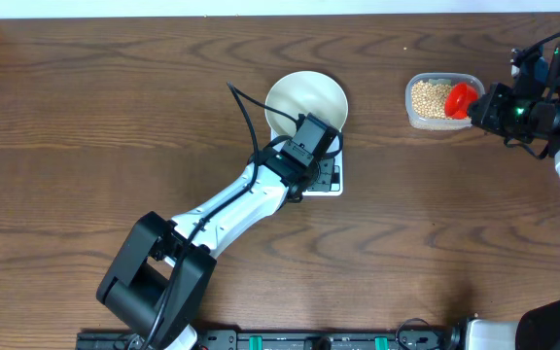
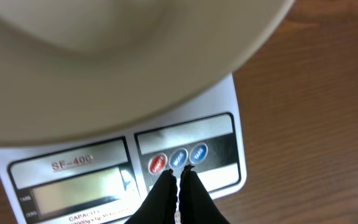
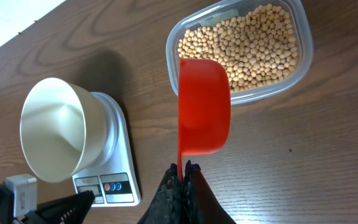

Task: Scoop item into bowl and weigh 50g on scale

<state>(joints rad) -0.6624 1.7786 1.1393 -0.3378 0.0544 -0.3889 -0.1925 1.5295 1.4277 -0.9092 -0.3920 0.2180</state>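
Observation:
The white bowl (image 1: pixel 299 97) (image 3: pixel 51 127) stands on the white scale (image 1: pixel 333 183) (image 2: pixel 219 134) and looks empty. My left gripper (image 2: pixel 179 171) (image 1: pixel 321 156) is shut, its tips right at the scale's red button (image 2: pixel 158 163) and middle blue button (image 2: pixel 178 158). No digits show on the grey display (image 2: pixel 73 193). Beige beans (image 1: pixel 430 96) (image 3: pixel 247 43) fill a clear tub (image 3: pixel 304 59). My right gripper (image 3: pixel 183 167) (image 1: pixel 481 107) is shut on the handle of a red scoop (image 3: pixel 204 106) (image 1: pixel 460 97), whose cup hangs over the tub's near rim. The scoop's inside is hidden.
The dark wooden table (image 1: pixel 436 233) carries the scale at centre and the tub at far right. My left arm (image 1: pixel 231 209) stretches diagonally from the front left to the scale. A pale edge (image 3: pixel 17 25) runs along the table's far side.

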